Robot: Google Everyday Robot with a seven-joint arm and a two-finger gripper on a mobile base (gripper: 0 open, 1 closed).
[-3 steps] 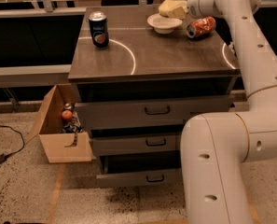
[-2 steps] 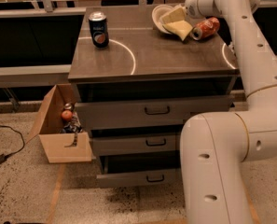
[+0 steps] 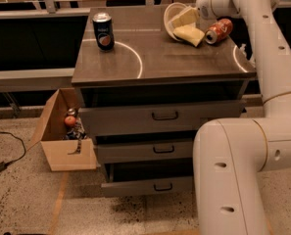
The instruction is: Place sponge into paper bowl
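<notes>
A lab-like workroom: drawer cabinet (image 3: 164, 115), speckled floor (image 3: 17, 199), cardboard box (image 3: 61, 153), gripper (image 3: 186, 19) at the paper bowl (image 3: 168, 14).

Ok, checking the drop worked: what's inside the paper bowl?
The bowl is tilted on edge. The end effector sits in its mouth; the sponge lies at its lower rim, spilling onto the tabletop. The bowl's floor is covered.

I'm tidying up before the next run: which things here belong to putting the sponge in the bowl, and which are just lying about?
Job: sponge; paper bowl, tilted; gripper, at the bowl, back right of the tabletop.
Lying about: blue can, upright; red can, on its side; cardboard box on the floor.
</notes>
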